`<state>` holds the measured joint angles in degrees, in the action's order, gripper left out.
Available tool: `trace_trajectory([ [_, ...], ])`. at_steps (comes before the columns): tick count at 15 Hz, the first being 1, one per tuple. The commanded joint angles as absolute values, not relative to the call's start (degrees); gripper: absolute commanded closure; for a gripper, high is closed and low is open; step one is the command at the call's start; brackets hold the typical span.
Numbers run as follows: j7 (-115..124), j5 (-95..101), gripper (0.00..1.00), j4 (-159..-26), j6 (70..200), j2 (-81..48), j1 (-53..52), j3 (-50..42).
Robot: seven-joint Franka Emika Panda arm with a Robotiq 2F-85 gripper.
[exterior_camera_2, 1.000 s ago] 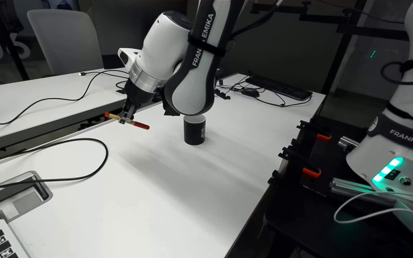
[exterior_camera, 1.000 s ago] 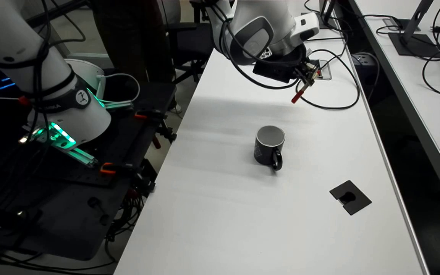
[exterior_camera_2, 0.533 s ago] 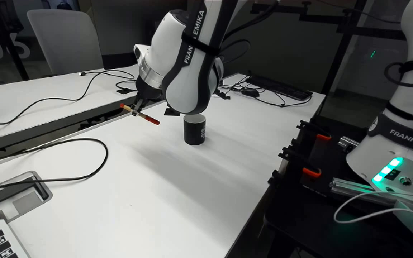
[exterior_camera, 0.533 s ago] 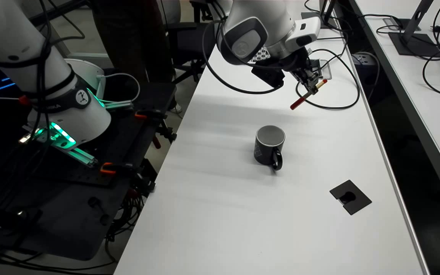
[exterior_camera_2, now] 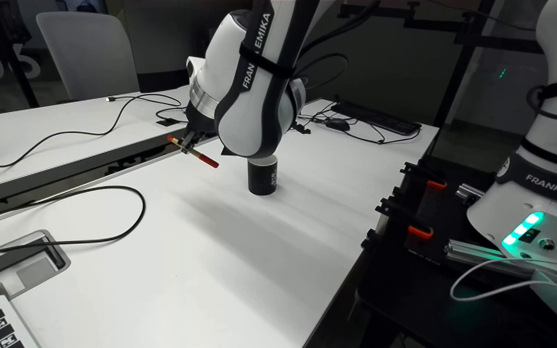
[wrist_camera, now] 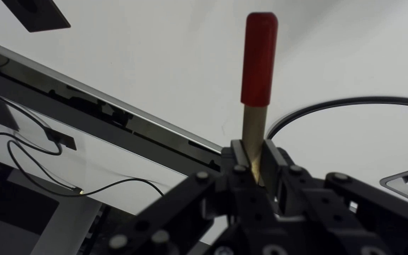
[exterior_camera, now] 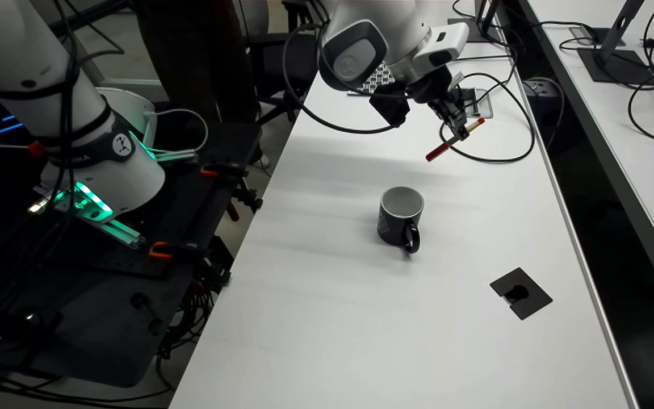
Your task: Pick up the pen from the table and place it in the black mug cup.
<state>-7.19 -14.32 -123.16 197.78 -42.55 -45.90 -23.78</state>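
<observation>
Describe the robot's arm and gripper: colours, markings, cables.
The arm is white and black, with EMIKA lettering, black straps, a silver wrist ring and looping black cables. The gripper is mostly black, with linkage bars and pale round pins.

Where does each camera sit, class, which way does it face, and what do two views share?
Exterior view: raised, looking steeply down at the white table; robot base, arm and gripper show.
Exterior view: shallower slant, facing along the table toward a black keyboard; the same parts show.
Wrist view: on the wrist, looking past the fingers toward the pen; only the gripper shows.
Both exterior views share the black mug cup.
</observation>
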Motion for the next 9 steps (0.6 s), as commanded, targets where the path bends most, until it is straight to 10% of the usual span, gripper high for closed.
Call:
trace_trajectory([
  [1, -6.66, -15.42, 0.96, -123.05, 197.88, -41.32, -47.13, -25.38],
  [9, -0.59, -30.05, 0.96, -124.93, 198.13, -42.78, -59.5, -38.22],
])
